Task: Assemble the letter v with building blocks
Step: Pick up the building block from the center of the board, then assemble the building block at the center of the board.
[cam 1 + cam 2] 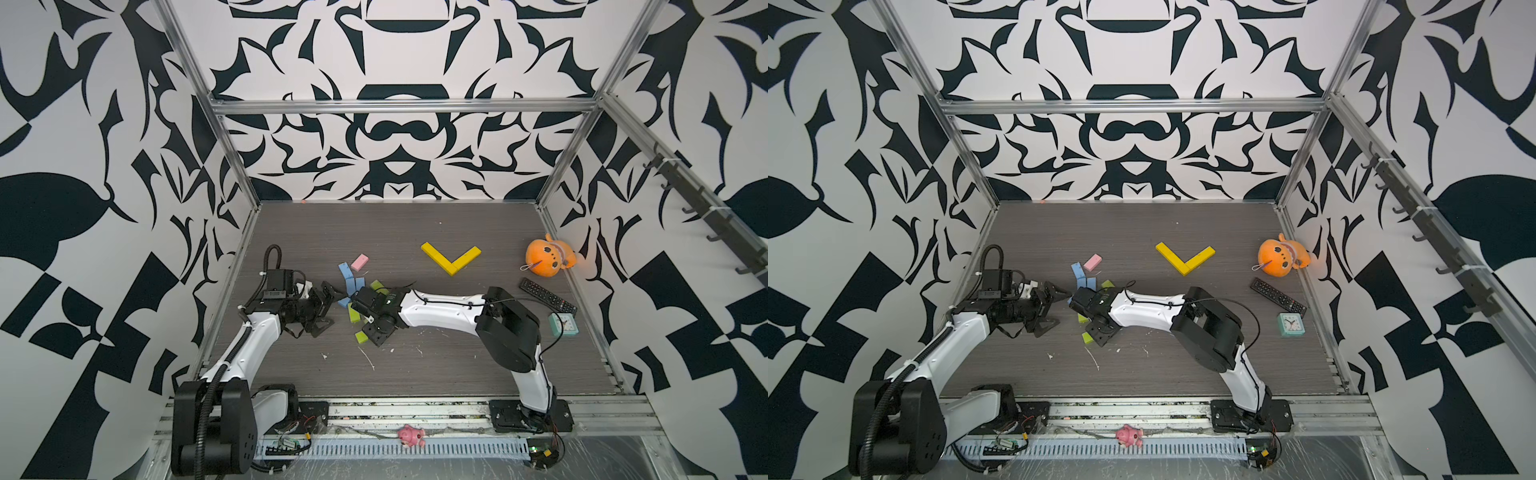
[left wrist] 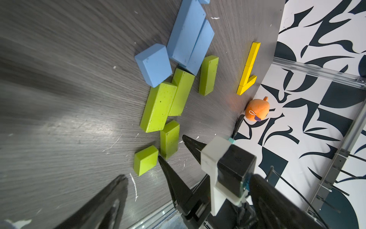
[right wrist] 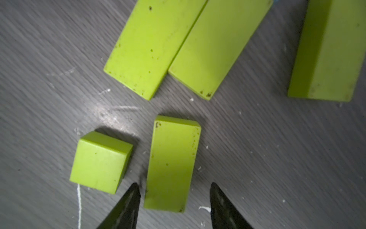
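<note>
Dark wood-grain bench (image 1: pixel 415 365), patterned walls. Yellow V (image 1: pixel 438 259) lies at the far side. We note R hand (image 3: pixel 174 184) part-open, straddling green block (image 3: pixel 170 164) widthwise, its long axis running straight out from hand; not pinched yet. L hand (image 1: pixel 330 307) wide, empty.

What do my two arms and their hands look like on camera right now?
Both arms have white shells with bulky black joint housings. The left arm carries a ribbed black hose; the right arm has thin black wires running along it. The left hand and right hand are black, each with two fingers tapering to points.
</note>
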Robot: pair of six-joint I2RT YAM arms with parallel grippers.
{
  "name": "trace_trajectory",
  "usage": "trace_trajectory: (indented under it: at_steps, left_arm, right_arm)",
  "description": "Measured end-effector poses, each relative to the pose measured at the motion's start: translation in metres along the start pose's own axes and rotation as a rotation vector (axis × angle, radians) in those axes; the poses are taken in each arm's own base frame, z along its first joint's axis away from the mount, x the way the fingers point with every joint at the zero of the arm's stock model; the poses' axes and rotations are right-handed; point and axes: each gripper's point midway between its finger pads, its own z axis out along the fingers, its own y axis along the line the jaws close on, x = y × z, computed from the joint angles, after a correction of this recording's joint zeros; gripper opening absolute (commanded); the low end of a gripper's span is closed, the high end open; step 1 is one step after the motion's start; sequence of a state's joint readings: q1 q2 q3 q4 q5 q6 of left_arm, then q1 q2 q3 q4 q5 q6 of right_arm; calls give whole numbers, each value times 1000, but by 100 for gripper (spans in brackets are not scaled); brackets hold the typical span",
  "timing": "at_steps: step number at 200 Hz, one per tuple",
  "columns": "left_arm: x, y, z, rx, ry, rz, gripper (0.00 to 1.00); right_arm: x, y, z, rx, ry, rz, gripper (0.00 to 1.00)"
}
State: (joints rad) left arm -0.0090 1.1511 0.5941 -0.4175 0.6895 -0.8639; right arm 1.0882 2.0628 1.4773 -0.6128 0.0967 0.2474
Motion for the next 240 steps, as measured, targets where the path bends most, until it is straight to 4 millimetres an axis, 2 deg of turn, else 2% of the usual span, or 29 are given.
trace_trajectory:
  at_steps: [21, 57, 72, 95, 124, 175, 240]
  left_arm:
    - [0, 6, 4, -5, 13, -16, 100]
    - [-1, 4, 5, 2, 11, -8, 99]
    - [1, 1, 7, 10, 15, -3, 99]
    - [10, -10, 17, 26, 36, 27, 99]
    - [30, -16, 35, 26, 79, 53, 99]
    - [30, -11, 44, 30, 52, 3, 100]
    - [27, -7, 46, 31, 36, -28, 99]
  right_arm:
    - [-1, 1, 1, -6, 3, -25, 34]
    - [8, -14, -7, 9, 17, -66, 31]
    - [13, -32, -15, 18, 20, -50, 30]
    - [12, -71, -28, 38, 8, 17, 30]
    - [12, -105, -27, 62, 9, 73, 29]
    - [21, -98, -2, 51, 72, 19, 29]
    - [13, -96, -2, 40, 54, 5, 30]
